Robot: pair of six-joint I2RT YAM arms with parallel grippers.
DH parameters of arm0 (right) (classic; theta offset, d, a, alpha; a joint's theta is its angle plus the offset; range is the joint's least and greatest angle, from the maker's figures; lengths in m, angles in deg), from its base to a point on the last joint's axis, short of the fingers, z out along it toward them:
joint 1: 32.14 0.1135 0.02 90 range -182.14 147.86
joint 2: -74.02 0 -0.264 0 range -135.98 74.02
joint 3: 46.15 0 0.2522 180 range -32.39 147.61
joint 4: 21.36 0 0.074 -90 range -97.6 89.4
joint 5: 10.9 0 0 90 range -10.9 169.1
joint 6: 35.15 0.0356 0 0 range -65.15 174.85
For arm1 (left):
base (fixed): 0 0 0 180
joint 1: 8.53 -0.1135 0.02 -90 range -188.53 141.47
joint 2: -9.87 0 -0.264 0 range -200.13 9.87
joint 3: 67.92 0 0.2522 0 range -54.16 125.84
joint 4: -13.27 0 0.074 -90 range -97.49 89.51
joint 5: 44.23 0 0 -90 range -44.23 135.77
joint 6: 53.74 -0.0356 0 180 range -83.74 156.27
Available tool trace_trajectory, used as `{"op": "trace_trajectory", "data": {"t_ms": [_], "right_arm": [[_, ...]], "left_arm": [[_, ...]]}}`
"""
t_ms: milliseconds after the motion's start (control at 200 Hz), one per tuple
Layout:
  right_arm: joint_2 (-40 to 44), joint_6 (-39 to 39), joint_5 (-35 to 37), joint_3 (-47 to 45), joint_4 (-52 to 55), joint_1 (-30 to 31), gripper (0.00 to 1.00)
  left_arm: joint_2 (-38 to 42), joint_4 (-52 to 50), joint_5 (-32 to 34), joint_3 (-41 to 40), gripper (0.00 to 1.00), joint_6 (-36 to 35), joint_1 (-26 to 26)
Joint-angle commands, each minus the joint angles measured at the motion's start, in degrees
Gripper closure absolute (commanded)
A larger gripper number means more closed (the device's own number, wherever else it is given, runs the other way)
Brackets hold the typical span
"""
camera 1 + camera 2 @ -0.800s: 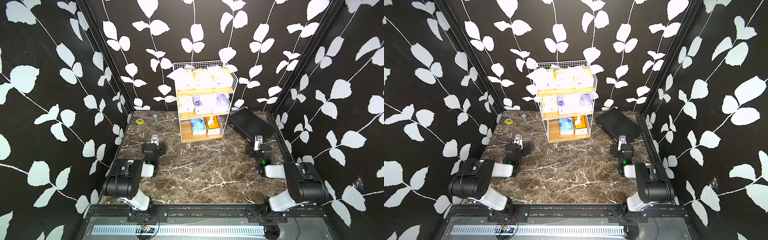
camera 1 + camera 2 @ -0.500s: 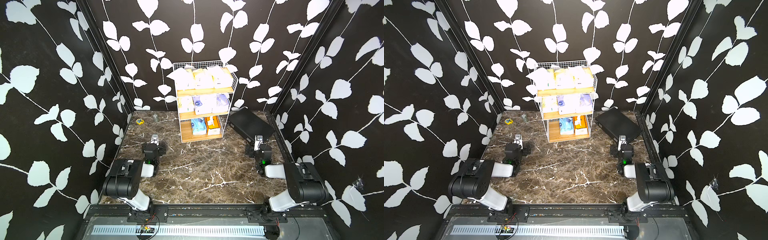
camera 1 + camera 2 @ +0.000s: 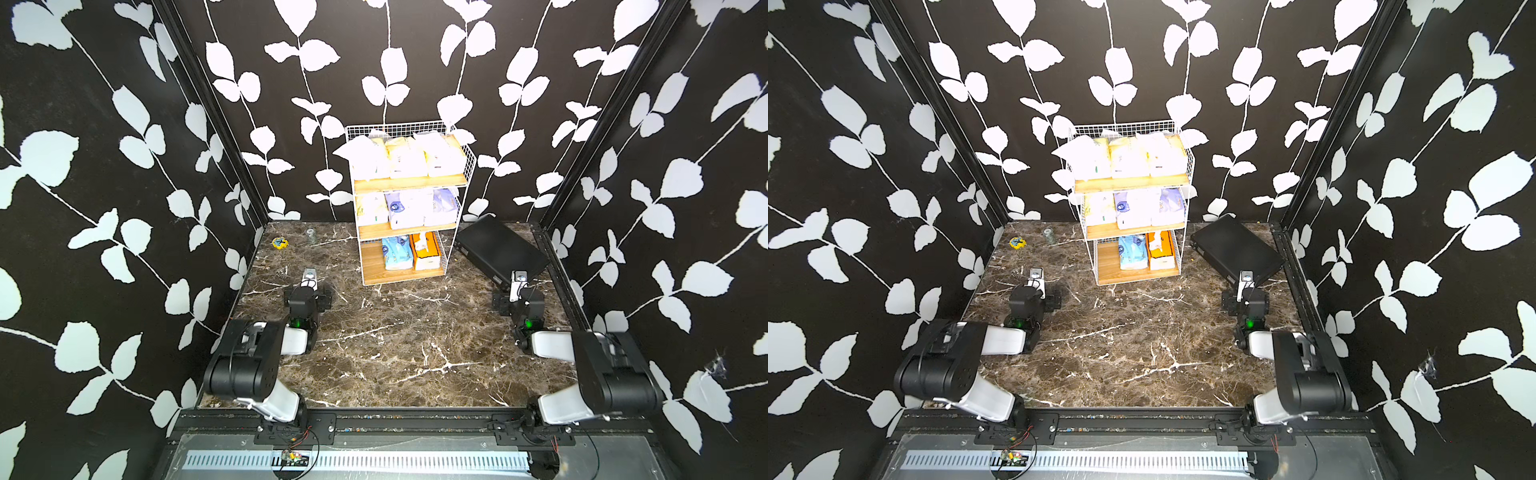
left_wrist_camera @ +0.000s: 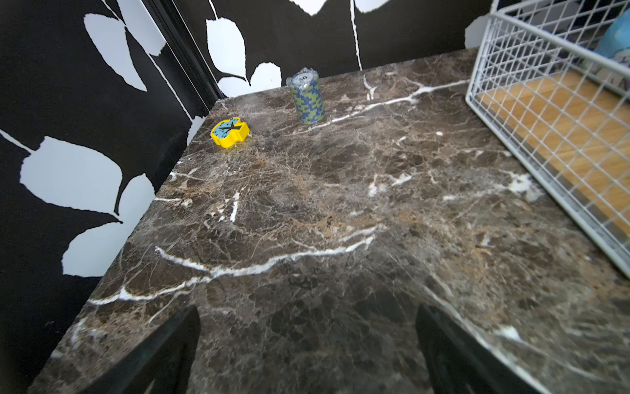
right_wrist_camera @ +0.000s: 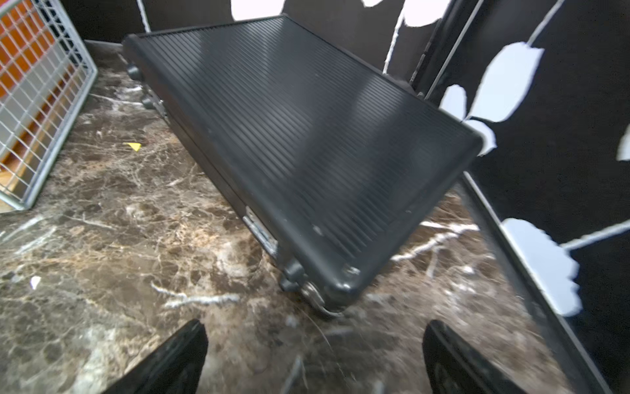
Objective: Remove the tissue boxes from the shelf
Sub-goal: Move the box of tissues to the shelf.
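Note:
The shelf [image 3: 409, 183] stands at the back middle of the marble table in both top views, its wire side showing in the left wrist view [image 4: 545, 112]. Three pale yellow tissue boxes [image 3: 405, 158] lie on its top board. The middle board carries a pale yellow pack [image 3: 371, 210] and two lavender-white packs [image 3: 405, 210]. A light blue pack [image 3: 397, 252] and an orange box [image 3: 424, 251] sit on the bottom board. My left gripper [image 4: 306, 341] rests low, front left of the shelf, open and empty. My right gripper [image 5: 313, 351] is open and empty, front right of it.
A large flat black case [image 3: 500, 251] lies tilted right of the shelf, its corner just ahead of the right gripper. A yellow clock-shaped toy [image 4: 229, 131] and a stack of blue-green chips [image 4: 306, 99] sit in the back left corner. Patterned walls close in three sides.

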Motion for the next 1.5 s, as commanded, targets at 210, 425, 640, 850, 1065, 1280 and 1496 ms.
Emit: {"op": "trace_trajectory", "data": {"t_ms": [210,425,640,850,1065,1280,1496], "right_arm": [[15.9,11.6,3.9,9.6,31.9,-0.1,0.01],[29.9,16.0,-2.9,10.9,42.0,-0.1,0.02],[37.8,21.7,-15.6,15.1,46.2,0.1,0.07],[33.2,27.4,-24.3,25.1,46.7,4.9,0.14],[23.8,25.6,-20.5,36.0,44.0,18.7,0.13],[14.2,32.3,-21.5,45.0,38.8,21.7,0.16],[6.7,32.9,-19.5,56.1,38.9,25.2,0.17]], "left_arm": [[19.6,-43.8,12.6,17.8,0.01,19.9,-0.2],[29.4,-52.8,-7.0,23.4,0.01,26.2,-0.1],[29.2,-57.6,-27.1,33.3,0.01,28.6,0.3],[27.6,-51.5,-36.6,38.9,0.01,28.3,2.1],[20.6,-45.3,-39.4,44.3,0.01,25.0,4.7],[11.8,-40.2,-38.8,49.6,0.01,25.4,6.9],[6.1,-43.8,-39.5,55.4,0.01,20.7,9.9]]}}
